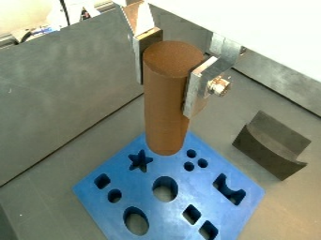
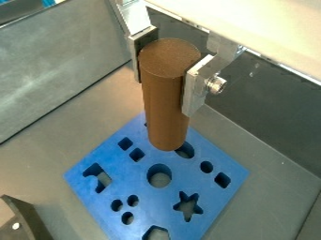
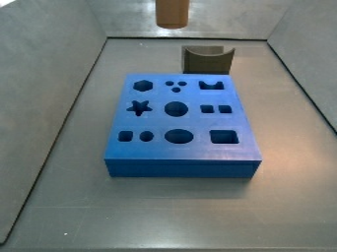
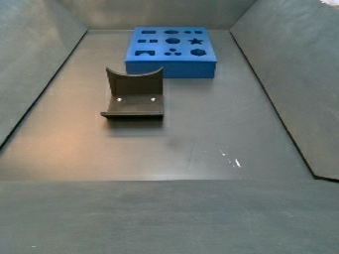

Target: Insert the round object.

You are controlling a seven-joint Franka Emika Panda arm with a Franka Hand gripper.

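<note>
Brown and wood-coloured, the round object (image 1: 167,96) fills both wrist views, standing upright between my gripper (image 1: 168,80) fingers (image 1: 201,86), which clamp it on two sides near its top. I hold it in the air above the blue block (image 1: 172,192), clear of its surface. That block lies flat on the grey tabletop (image 4: 199,139) and carries cut-out holes: a star, circles, squares and an oval. Just beside the block sits a dark grey curved block (image 4: 133,95). In a side view only the peg's lower end (image 3: 171,13) shows, above the block's far edge.
</note>
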